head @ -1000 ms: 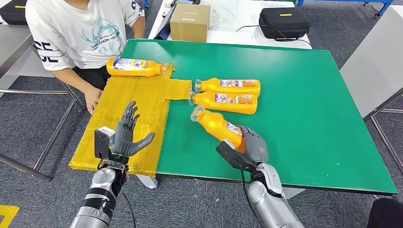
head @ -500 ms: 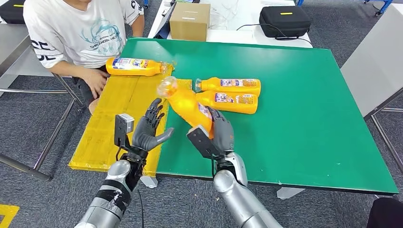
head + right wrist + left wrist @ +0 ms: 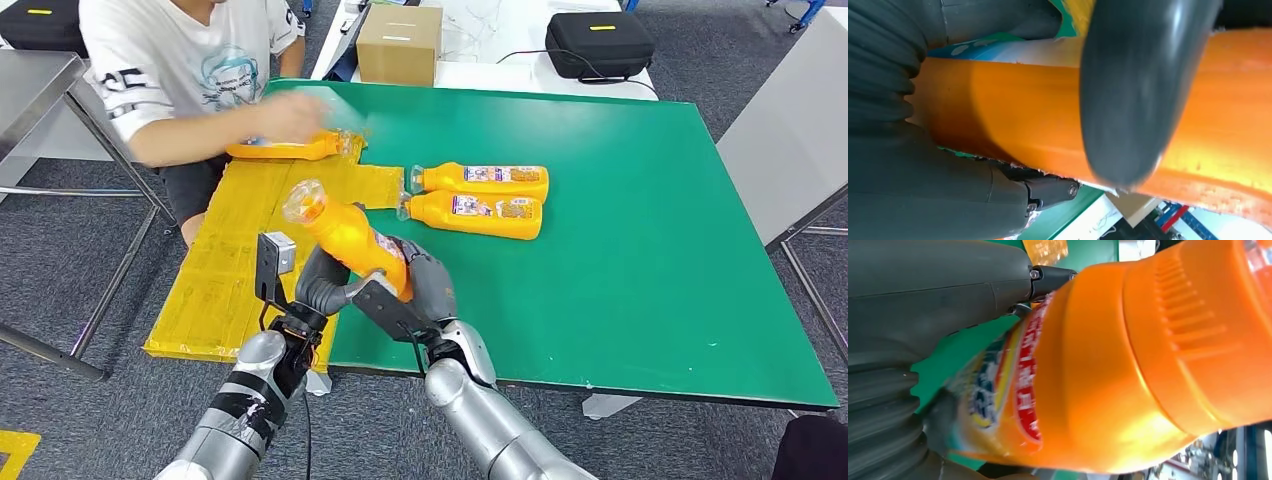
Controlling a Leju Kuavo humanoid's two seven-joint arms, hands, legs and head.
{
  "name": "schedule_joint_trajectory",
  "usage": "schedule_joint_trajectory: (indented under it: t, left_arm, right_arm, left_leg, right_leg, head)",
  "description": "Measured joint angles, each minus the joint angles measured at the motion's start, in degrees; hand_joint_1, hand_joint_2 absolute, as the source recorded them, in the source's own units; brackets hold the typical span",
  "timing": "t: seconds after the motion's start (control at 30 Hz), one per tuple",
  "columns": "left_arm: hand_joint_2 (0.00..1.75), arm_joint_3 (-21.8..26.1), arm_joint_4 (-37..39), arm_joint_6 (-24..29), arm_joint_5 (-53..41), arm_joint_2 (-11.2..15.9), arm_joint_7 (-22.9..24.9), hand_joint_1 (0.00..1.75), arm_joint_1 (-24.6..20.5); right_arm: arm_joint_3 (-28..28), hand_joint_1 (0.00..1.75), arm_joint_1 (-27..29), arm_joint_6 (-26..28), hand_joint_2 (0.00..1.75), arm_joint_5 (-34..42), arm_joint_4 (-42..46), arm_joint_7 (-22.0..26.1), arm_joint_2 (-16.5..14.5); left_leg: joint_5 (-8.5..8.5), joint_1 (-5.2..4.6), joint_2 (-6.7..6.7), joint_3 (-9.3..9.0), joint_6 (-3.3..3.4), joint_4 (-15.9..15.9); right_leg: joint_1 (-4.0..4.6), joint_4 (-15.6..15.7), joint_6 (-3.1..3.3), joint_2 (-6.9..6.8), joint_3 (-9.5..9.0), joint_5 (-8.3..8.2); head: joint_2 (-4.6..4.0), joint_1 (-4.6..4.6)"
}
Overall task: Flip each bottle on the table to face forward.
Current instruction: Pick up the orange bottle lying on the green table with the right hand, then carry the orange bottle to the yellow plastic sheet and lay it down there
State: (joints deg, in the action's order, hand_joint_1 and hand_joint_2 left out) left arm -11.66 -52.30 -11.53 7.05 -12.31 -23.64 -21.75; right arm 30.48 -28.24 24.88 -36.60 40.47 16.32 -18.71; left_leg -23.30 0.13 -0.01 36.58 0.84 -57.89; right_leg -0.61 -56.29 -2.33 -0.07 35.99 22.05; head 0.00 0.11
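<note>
From the head view, the right hand (image 3: 425,290) grips a bottle (image 3: 345,232) brought to the left hand; left hand (image 3: 318,285) touches it, grasp unclear. Beyond the fingers two bottles (image 3: 478,199) lie label-up (apparently not yet done).

Right wrist view: thumb (image 3: 1143,90) wraps the bottle.

A person's hand (image 3: 290,115) covers a fourth bottle (image 3: 290,150).

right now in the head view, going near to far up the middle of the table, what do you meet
right hand gripping the raised orange bottle → nearer lying bottle → farther lying bottle → cardboard box
</note>
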Motion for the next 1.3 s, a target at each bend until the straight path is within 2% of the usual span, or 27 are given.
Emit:
schedule_joint_trajectory:
  t: [0.17, 0.53, 0.57, 0.6, 0.63, 0.67, 0.7, 0.77, 0.8, 1.3]
  left_arm:
    - [1.75, -0.4, 0.0, 3.0, -1.0, 0.0, -0.8, 0.00, 0.2]
    - [1.75, -0.4, 0.0, 3.4, -1.1, 0.0, -0.9, 0.00, 0.6]
    - [1.75, -0.4, 0.0, 3.4, -1.1, 0.0, -0.9, 0.06, 0.6]
    - [1.75, -0.4, 0.0, 3.5, -1.1, 0.0, -0.9, 0.50, 0.6]
    - [1.75, -0.4, 0.0, 3.6, -1.1, 0.0, -0.9, 0.93, 0.7]
    - [1.75, -0.4, 0.0, 3.7, -1.2, 0.0, -0.9, 1.37, 0.7]
    - [1.75, -0.4, 0.0, 3.7, -1.2, 0.0, -1.0, 1.75, 0.8]
    - [1.75, -0.3, 0.0, 3.8, -1.1, 0.0, -1.1, 1.75, 0.9]
    - [1.75, -0.3, 0.0, 3.8, -1.0, 0.0, -1.1, 1.75, 0.9]
    - [1.75, 1.7, -3.3, 7.9, -0.4, -0.1, -2.6, 1.75, 1.0]
  right_arm:
    - [1.7, 1.75, -0.8, -1.2, 1.75, -0.6, -2.4, -1.2, -0.9]
    - [2.9, 1.75, -1.5, -1.3, 1.75, -0.6, -4.6, -1.4, -1.3]
    - [3.0, 1.75, -1.5, -1.4, 1.75, -0.7, -4.7, -1.5, -1.3]
    - [3.0, 1.75, -1.6, -1.5, 1.75, -0.8, -4.7, -1.6, -1.3]
    - [3.1, 1.69, -1.7, -1.6, 1.75, -1.0, -4.9, -1.9, -1.3]
    - [3.3, 1.39, -1.7, -1.7, 1.75, -1.1, -5.0, -2.2, -1.3]
    - [3.4, 0.95, -1.8, -1.7, 1.75, -1.3, -5.1, -2.5, -1.3]
    - [3.7, 0.14, -1.9, -1.5, 1.75, -1.3, -5.3, -2.9, -1.3]
    - [3.8, 0.00, -1.9, -1.1, 1.75, -1.2, -5.4, -3.0, -1.3]
    - [1.8, 0.00, -1.3, 3.0, 1.75, 2.9, -3.5, -1.8, -0.9]
  left_leg:
    - [0.00, 0.01, 0.00, 0.00, 0.00, 0.0]
    - [0.00, 0.00, 0.00, 0.01, 0.00, 0.0]
    - [0.00, 0.00, 0.00, 0.01, 0.00, 0.0]
    - [0.00, 0.00, 0.00, 0.01, 0.00, 0.0]
    - [0.00, 0.00, 0.01, 0.01, 0.00, 0.0]
    - [0.00, 0.00, 0.01, 0.01, 0.00, 0.0]
    - [0.00, 0.00, 0.01, 0.01, 0.00, 0.0]
    - [0.00, 0.00, 0.00, 0.01, 0.00, 0.0]
    - [0.00, 0.00, 0.00, 0.01, 0.00, 0.0]
    - [0.00, 0.00, 0.01, 0.01, 0.00, 0.0]
  right_leg:
    - [0.00, 0.0, 0.00, 0.00, 0.01, 0.00]
    - [0.00, 0.0, 0.00, 0.00, 0.01, 0.00]
    - [0.00, 0.0, 0.00, 0.00, 0.01, 0.00]
    - [0.00, 0.0, 0.00, 0.00, 0.01, 0.00]
    - [0.00, 0.0, 0.00, 0.00, 0.01, 0.00]
    - [0.00, 0.0, 0.00, 0.00, 0.01, 0.00]
    - [0.00, 0.0, 0.00, 0.00, 0.02, 0.00]
    - [0.00, 0.0, 0.00, 0.00, 0.02, 0.00]
    - [0.00, 0.0, 0.00, 0.00, 0.02, 0.00]
    - [0.00, 0.0, 0.00, 0.00, 0.03, 0.00]
  head:
    - [0.00, 0.00]
    - [0.00, -0.01]
    - [0.00, -0.01]
    - [0.00, -0.01]
    - [0.00, -0.01]
    - [0.00, -0.01]
    - [0.00, -0.01]
    - [0.00, -0.01]
    - [0.00, 0.00]
    - [0.00, 0.00]
